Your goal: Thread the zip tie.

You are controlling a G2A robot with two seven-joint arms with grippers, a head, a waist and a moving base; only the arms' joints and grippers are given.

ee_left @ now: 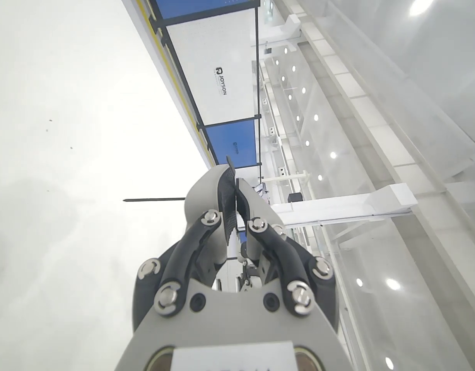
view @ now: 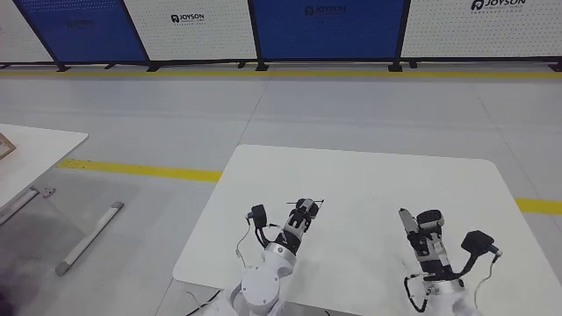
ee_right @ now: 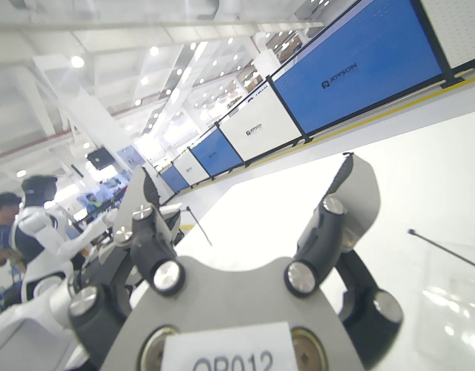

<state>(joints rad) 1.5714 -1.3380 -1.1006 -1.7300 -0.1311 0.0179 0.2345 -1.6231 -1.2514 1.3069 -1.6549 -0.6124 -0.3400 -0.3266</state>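
A thin black zip tie [ee_left: 154, 199] is pinched in my left gripper [ee_left: 234, 179], which is shut on it. Its long tail sticks out sideways over the white table [view: 369, 175], and a short end pokes past the fingertips. In the top view the left gripper [view: 305, 209] hovers about midway between the table's front and back edges, left of centre, with the zip tie [view: 307, 201] crossing its tip. My right gripper [ee_right: 245, 169] is open wide and empty, and stands farther right at about the same depth. The right wrist view shows the zip tie [ee_right: 200, 225] slanting down from the left gripper.
A second thin black strip [ee_right: 434, 243] with a small head shows over the table; I cannot tell whether it is a reflection. Blue and white partition panels [view: 325, 9] line the floor behind. Another white table [view: 35, 154] stands at far left.
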